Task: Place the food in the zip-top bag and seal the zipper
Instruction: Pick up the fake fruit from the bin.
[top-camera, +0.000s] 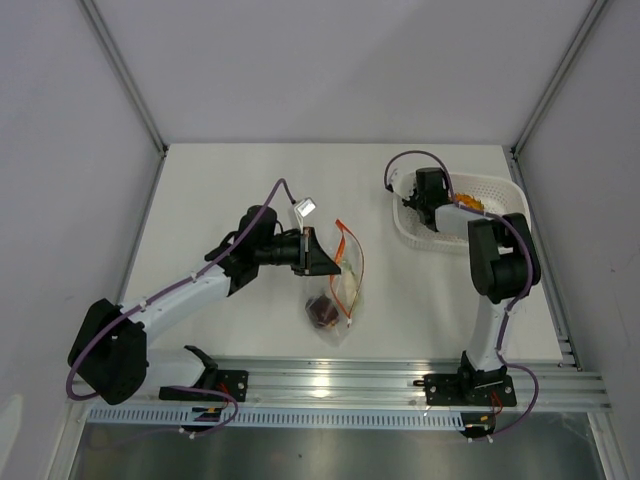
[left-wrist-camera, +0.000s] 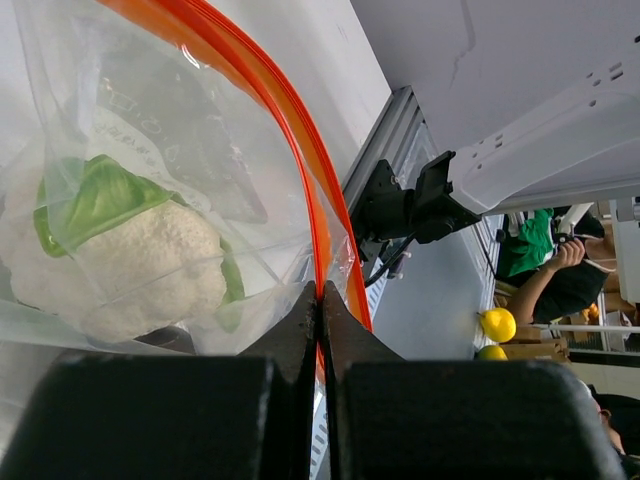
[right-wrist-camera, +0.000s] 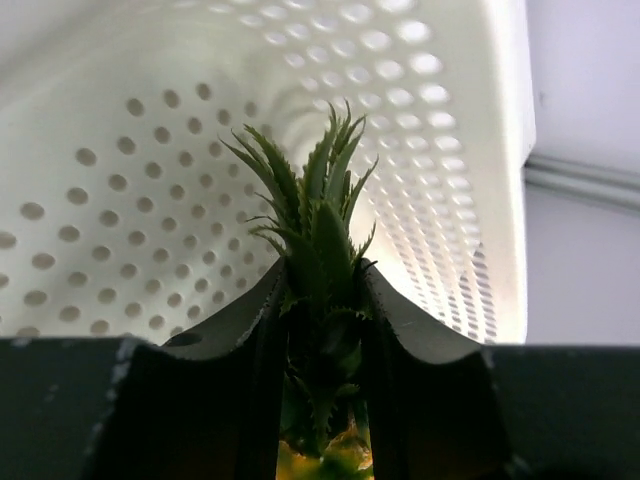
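The clear zip-top bag (top-camera: 340, 290) is held up by its mouth over mid-table with its red-orange zipper (top-camera: 357, 262) bowed open. My left gripper (top-camera: 322, 254) is shut on the zipper strip (left-wrist-camera: 300, 140) at the bag's mouth edge. Inside the bag are the white and pale-green vegetable piece (left-wrist-camera: 120, 250) and the dark red-purple fruit (top-camera: 322, 310). My right gripper (top-camera: 418, 205) is down in the white basket (top-camera: 495, 190) and is shut on the green crown (right-wrist-camera: 320, 240) of the orange pineapple (top-camera: 468, 204).
The perforated basket wall (right-wrist-camera: 130, 150) stands close behind the pineapple's crown. An aluminium rail (top-camera: 340, 385) runs along the near table edge. White enclosure walls surround the table.
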